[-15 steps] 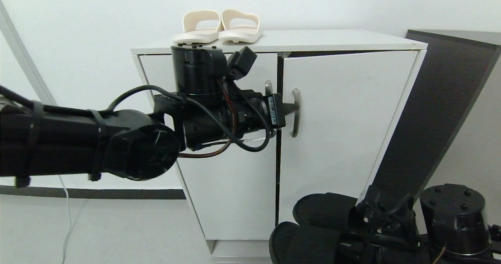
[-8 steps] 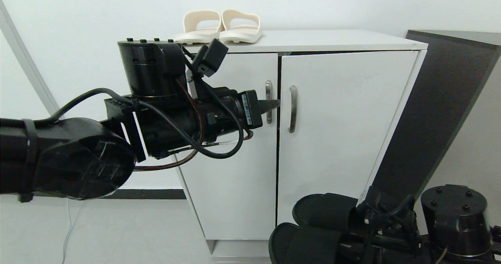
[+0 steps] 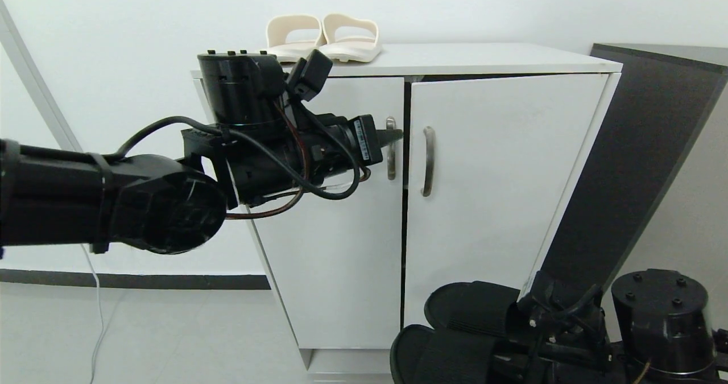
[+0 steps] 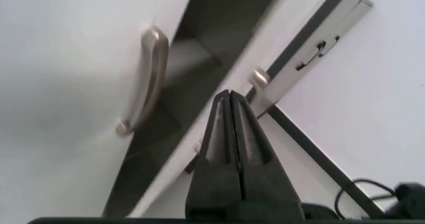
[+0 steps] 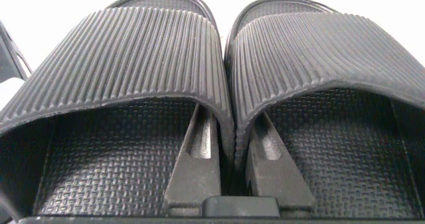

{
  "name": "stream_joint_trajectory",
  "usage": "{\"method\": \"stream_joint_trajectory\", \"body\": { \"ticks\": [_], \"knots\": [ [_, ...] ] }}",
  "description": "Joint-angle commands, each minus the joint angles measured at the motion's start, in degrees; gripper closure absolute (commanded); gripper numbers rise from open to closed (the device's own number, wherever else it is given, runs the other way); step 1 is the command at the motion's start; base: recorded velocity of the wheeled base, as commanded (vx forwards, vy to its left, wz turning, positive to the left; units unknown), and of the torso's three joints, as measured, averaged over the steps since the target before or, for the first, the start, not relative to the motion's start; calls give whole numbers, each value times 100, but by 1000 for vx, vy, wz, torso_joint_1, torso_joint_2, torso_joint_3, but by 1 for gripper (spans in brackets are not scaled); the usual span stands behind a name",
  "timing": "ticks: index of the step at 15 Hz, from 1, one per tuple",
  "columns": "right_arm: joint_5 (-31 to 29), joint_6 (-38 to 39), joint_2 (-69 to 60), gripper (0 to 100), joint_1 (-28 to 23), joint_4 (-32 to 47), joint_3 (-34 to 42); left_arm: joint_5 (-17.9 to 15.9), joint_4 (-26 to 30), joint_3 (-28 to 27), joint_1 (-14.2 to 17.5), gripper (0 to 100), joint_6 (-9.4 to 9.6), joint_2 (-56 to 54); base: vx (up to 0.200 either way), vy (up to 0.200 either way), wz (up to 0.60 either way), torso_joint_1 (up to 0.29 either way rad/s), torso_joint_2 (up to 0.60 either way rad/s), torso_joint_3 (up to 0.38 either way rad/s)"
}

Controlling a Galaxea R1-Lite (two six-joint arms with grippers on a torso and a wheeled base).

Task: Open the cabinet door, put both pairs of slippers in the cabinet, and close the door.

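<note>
Right claw [image 5: 230, 121] clamps black slippers [image 5: 133, 58] lying lengthwise along it; left claw [image 4: 230, 96] pressed together.

The left gripper [image 3: 398, 137] hides part of the left door's handle [image 3: 391, 165]; the black slippers [image 3: 460, 307] run off the head view's bottom edge.

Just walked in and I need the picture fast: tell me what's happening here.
The left gripper, jaws shut, sits at the left door handle of the white cabinet, whose right door stands partly open. The right gripper is low in front, clamped on the pair of black slippers. The beige slippers sit on the cabinet top. Neither pair has gone in yet.
</note>
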Motion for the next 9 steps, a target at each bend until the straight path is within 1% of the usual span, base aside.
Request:
{"method": "stream_joint_trajectory", "body": {
  "ticks": [1,5,6,7,9],
  "knots": [
    [2,-1,-8,100,0,-5,-1,36,19,-275,47,100,-10,321,0,0,0,0,0,0],
    [2,-1,-8,100,0,-5,-1,53,46,-495,56,100,-10,515,0,0,0,0,0,0],
    [2,-1,-8,100,0,-5,8,53,204,-627,82,100,-54,568,0,0,0,0,0,0],
    [2,-1,-8,100,0,-5,8,53,345,-688,91,100,-54,576,0,0,0,0,0,0],
    [2,-1,-8,100,9,4,16,18,441,-776,91,100,-54,638,0,0,0,0,0,0]
  ]
}}
